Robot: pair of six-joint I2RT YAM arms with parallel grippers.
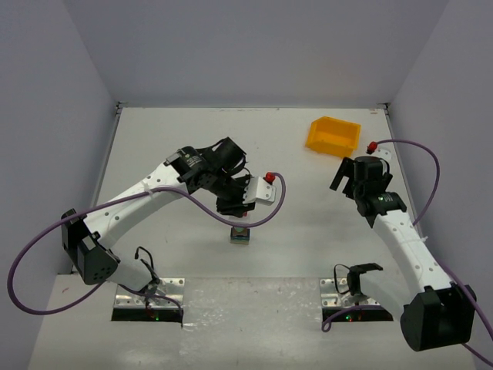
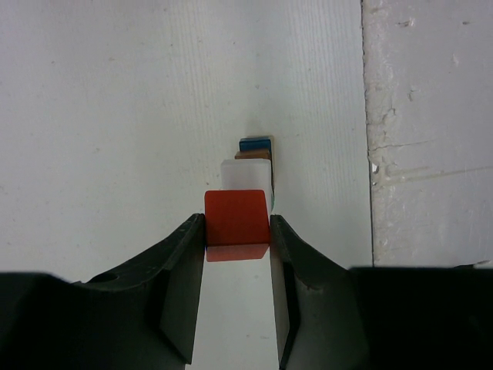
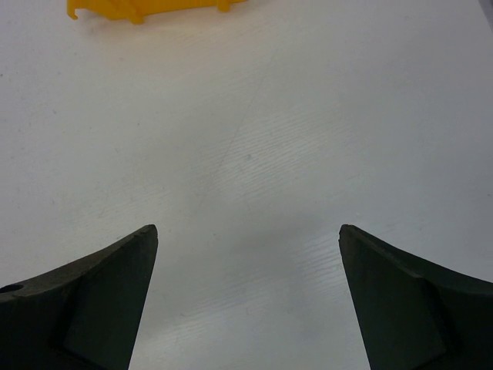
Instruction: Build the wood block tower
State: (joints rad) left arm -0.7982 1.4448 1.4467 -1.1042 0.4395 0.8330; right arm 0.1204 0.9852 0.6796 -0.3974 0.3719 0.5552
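1. I am pinching the red block in the left pincer. The jaws are pressing on its two opposite flat sides, and the block is sitting right out at the tips.
2. The wood block tower is standing just past those tips and below them. I am seeing a pale piece first, then brown and blue edges peeking out beyond it. I cannot tell whether the red block is touching the pale piece or hanging just clear of it.
3. I am judging the block to be light and quite rigid, so a modest squeeze should be enough. The smooth paint looks slippery, and with so shallow a bite it could pivot or slide out.
4. The flat sides being gripped now look like the right place to hold it, since they leave the underside free to seat.
5. The tower is probably only loose pieces resting on each other, so a sideways nudge could topple it.
6. The right pincer is spread wide and carrying nothing. It is hanging over bare table, with the yellow bin well ahead of its tips.
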